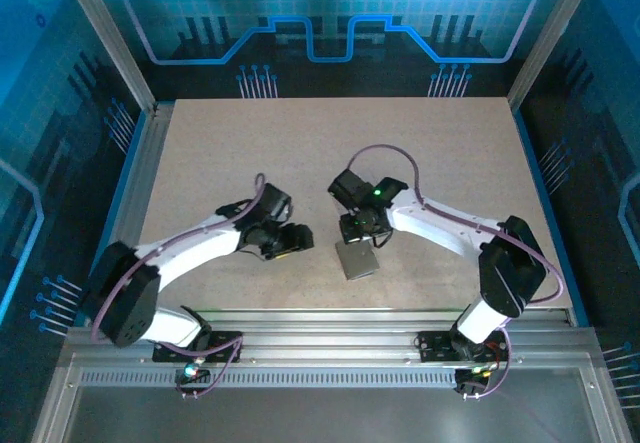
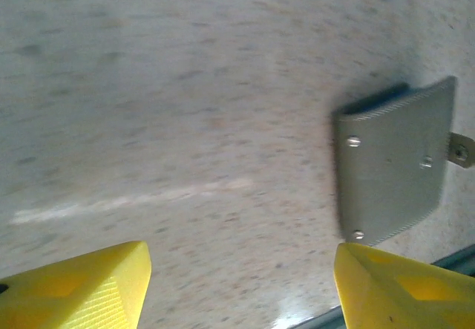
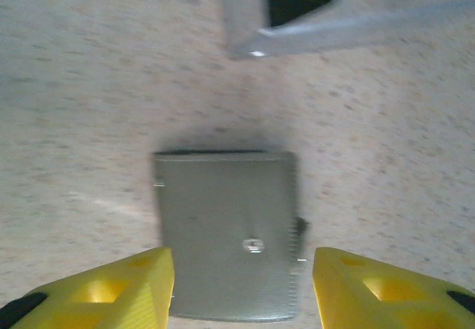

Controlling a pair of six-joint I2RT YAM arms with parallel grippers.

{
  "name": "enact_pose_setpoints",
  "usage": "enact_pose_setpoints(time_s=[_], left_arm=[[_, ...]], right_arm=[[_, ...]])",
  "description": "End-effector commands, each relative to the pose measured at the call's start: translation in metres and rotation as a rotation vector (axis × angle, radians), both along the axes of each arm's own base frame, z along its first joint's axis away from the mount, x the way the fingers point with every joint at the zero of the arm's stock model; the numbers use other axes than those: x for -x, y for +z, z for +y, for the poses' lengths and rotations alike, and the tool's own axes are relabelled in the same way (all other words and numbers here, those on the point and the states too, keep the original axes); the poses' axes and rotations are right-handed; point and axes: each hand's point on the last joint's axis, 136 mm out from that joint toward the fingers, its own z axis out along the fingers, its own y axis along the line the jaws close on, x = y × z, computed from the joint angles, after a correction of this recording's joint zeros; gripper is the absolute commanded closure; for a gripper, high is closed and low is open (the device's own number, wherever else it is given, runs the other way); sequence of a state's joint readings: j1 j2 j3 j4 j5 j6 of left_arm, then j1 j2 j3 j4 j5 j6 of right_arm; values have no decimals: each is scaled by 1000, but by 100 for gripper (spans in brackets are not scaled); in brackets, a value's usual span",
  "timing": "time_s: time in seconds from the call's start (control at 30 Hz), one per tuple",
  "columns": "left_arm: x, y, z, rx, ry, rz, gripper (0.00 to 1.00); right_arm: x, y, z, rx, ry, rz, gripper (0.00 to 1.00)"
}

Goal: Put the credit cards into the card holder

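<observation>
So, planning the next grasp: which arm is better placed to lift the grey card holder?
Right, probably: the card holder lies centred before the open right tool, but off-centre for the left tool.

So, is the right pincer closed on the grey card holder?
No, the right pincer stands partly open, and the card holder lies flat on the table, not gripped.

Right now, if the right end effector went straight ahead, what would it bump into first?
Probably the closed grey card holder. It sits straight ahead of the right end effector, whose jaws stand open, though how far away is unclear.
</observation>
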State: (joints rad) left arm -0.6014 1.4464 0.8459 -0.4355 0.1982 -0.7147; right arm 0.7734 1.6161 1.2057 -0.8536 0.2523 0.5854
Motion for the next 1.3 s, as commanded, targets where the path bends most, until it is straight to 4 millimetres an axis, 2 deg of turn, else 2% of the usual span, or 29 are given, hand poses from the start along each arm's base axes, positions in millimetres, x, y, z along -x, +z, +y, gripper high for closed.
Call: enact_pose_setpoints(time_s=[0.0, 0.1, 0.2, 0.3, 0.43, 0.67, 0.9, 1.27], left_arm=[[-6, -2, -31, 0, -92, -10, 32], [-8, -12, -52, -14, -142, 3, 32], [-9, -24, -64, -33, -172, 28, 32], [-7, -34, -72, -49, -194, 45, 32], [-2, -45, -79, -96, -237, 56, 32], [3, -57, -76, -159, -250, 63, 33], [7, -67, -69, -195, -255, 74, 34], [10, -70, -68, -185, -244, 86, 35]], right_arm=[[14, -24, -19, 14, 5, 81, 49], [15, -33, -19, -34, 7, 116, 54], [14, -40, -15, -51, 19, 133, 56], [11, -44, -9, -80, 27, 149, 62], [5, -51, -15, -30, 12, 153, 69], [1, -51, -23, 12, -6, 143, 79], [1, -39, -23, -23, -4, 134, 72], [-1, -43, -26, -11, -9, 145, 88]])
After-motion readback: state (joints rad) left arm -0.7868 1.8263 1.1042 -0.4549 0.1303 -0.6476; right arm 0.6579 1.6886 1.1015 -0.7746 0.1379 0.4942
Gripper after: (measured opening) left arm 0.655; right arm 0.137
